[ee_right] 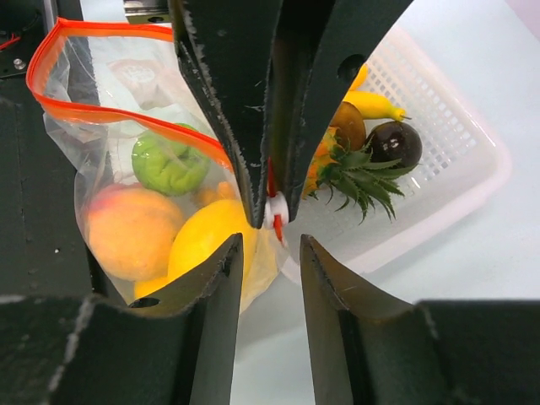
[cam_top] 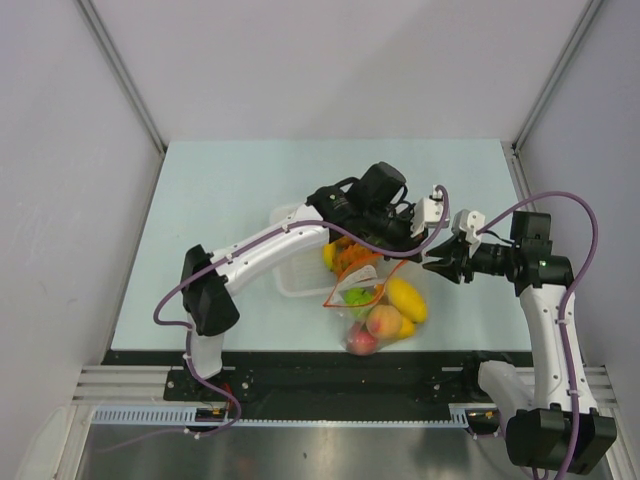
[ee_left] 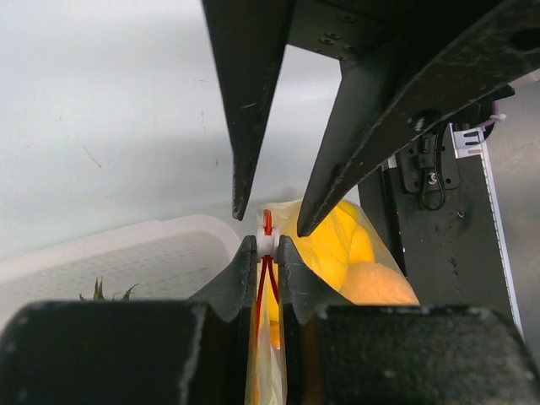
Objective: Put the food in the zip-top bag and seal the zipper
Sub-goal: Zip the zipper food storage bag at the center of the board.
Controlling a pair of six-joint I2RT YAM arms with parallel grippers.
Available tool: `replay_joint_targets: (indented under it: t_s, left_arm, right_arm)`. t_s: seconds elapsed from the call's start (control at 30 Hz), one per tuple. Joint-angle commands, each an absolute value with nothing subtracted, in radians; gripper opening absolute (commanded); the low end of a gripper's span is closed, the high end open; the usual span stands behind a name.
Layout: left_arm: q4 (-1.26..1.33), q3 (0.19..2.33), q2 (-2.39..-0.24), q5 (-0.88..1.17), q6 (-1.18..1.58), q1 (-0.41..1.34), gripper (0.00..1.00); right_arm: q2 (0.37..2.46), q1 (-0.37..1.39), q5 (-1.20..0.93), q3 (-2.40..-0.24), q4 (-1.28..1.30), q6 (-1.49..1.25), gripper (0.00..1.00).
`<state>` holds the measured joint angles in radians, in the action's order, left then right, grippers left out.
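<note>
The clear zip-top bag (cam_top: 372,305) lies at the table's near edge with its mouth gaping. It holds a green fruit (ee_right: 169,160), a peach-coloured fruit (ee_right: 131,232) and a yellow fruit (ee_right: 211,240). Its red-orange zipper (ee_right: 101,114) runs to a white slider (ee_right: 276,211). My left gripper (ee_left: 267,245) is shut on that slider at the bag's right corner. In the top view it (cam_top: 420,240) reaches over the basket. My right gripper (ee_right: 268,249) is open, its fingers just short of the slider, facing the left gripper (cam_top: 436,262).
A white perforated basket (ee_right: 447,160) stands behind the bag, touching it. It holds a pineapple (ee_right: 337,169), a dark purple fruit (ee_right: 395,142) and a banana (ee_right: 371,103). The black front rail (cam_top: 320,360) runs just below the bag.
</note>
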<state>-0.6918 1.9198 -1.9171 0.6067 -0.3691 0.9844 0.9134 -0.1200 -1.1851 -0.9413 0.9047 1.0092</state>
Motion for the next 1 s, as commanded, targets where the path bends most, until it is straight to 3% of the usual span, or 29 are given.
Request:
replay_joint_targets:
  t_s: [0.0,0.1,0.2,0.23,0.27,0.33,0.63,0.67,0.8,0.97]
  left_arm:
    - [-0.672,1.94,-1.885,0.655,-0.394,0.994,0.05]
    - [-0.67,1.936,-1.881,0.663,-0.396,0.994,0.04]
    - [-0.667,1.936,-1.882,0.658,-0.396,0.994,0.04]
    - [-0.664,1.936,-1.882,0.658,-0.396,0.994,0.05]
    - [-0.666,1.936,-1.881,0.655,-0.397,0.994,0.06]
    - [-0.663,1.937,-1.881,0.644,-0.394,0.994,0.16]
    - [-0.641,1.963,-1.888,0.603,-0.362,0.999,0.4]
    - [-0.649,1.967,-1.893,0.603,-0.362,0.999,0.39]
    - [-0.695,1.974,-1.904,0.595,-0.38,0.999,0.14]
    - [-0.779,1.95,-1.895,0.574,-0.403,0.982,0.08]
  right_arm:
    - [0.919,-0.112,-1.189,-0.925,0.854,1.005,0.38]
    - [0.926,-0.109,-1.18,-0.919,0.85,1.009,0.38]
    - [0.936,-0.106,-1.184,-0.923,0.864,1.028,0.24]
    - [0.937,-0.104,-1.186,-0.926,0.871,1.034,0.12]
    - [0.939,-0.103,-1.19,-0.928,0.874,1.045,0.07]
    - [0.936,-0.103,-1.195,-0.933,0.874,1.046,0.0]
    - [0.925,-0.103,-1.2,-0.934,0.873,1.026,0.0]
    - [0.922,-0.103,-1.2,-0.934,0.871,1.025,0.0]
    - [0.914,-0.107,-1.193,-0.936,0.873,1.02,0.0]
    - [0.91,-0.133,-1.192,-0.939,0.873,1.0,0.0]
